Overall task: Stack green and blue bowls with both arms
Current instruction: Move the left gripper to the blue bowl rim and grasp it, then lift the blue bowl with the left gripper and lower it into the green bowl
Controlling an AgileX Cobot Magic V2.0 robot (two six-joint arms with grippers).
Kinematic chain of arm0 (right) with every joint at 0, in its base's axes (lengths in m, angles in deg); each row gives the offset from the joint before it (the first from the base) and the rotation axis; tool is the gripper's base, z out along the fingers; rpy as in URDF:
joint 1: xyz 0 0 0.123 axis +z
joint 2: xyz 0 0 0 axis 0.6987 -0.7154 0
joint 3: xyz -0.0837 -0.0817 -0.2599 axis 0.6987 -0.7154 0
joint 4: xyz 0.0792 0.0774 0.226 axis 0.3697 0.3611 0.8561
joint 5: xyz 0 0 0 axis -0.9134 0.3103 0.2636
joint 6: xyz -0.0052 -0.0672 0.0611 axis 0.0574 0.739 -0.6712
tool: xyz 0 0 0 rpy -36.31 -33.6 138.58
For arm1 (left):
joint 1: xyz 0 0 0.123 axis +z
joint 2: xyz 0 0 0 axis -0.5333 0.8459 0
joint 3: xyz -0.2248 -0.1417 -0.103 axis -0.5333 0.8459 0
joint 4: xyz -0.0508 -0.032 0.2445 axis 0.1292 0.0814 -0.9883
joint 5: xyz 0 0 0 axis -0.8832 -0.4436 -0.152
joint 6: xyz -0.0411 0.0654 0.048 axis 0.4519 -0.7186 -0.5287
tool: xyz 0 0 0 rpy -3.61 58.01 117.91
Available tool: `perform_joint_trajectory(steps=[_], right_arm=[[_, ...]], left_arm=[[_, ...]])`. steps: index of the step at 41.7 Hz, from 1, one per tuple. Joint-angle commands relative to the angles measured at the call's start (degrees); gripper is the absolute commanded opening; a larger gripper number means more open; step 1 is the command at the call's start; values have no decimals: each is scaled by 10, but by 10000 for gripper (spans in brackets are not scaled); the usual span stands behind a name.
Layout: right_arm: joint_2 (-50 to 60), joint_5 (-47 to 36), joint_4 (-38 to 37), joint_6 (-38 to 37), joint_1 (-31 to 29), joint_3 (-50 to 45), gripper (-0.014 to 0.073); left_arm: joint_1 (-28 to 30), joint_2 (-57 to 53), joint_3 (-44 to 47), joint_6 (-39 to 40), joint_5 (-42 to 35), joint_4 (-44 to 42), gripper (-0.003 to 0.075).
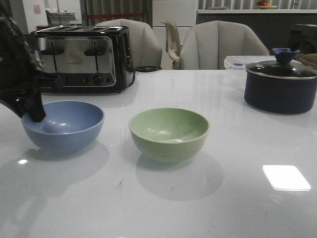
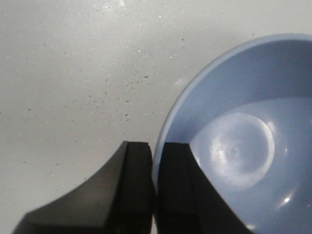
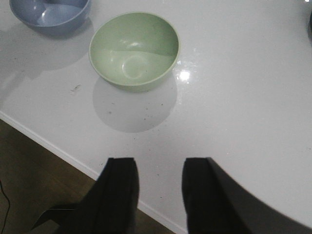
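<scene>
The toaster (image 1: pixel 81 59) bears a small printed brand mark on its steel front, too tiny to read.

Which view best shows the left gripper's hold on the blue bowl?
Left wrist view: left gripper closed on the blue bowl rim, one finger either side. Front view shows it from afar; right wrist view shows part of the bowl, but not the hold.

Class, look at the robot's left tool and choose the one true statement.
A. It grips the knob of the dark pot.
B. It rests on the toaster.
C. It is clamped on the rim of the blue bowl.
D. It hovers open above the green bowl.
C: in the left wrist view the left tool has one finger outside and one inside the blue bowl, closed on its rim, while the green bowl stands apart, untouched.
</scene>
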Motion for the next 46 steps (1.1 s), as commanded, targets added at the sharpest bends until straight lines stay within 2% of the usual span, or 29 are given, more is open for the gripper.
perform_joint_trajectory(steps=[1,8,16,22,35,46], right_arm=[[5,-34,2,6,0,15,356],[5,-34,2,6,0,15,356],[5,-34,2,6,0,15,356],[5,-34,2,6,0,15,356],[5,-34,2,6,0,15,356],[5,-34,2,6,0,15,356]], left_arm=[[-3,-55,-45,-4,22,-7,102],[-5,-87,-108,-4,69,1,102],[-36,-95,-175,-4,112,45,102],[-80,-95,-181,-4,89,79,102],[-184,-70,-181,-4,55,79,102],[-207,-6,-181,-4,27,90,102]])
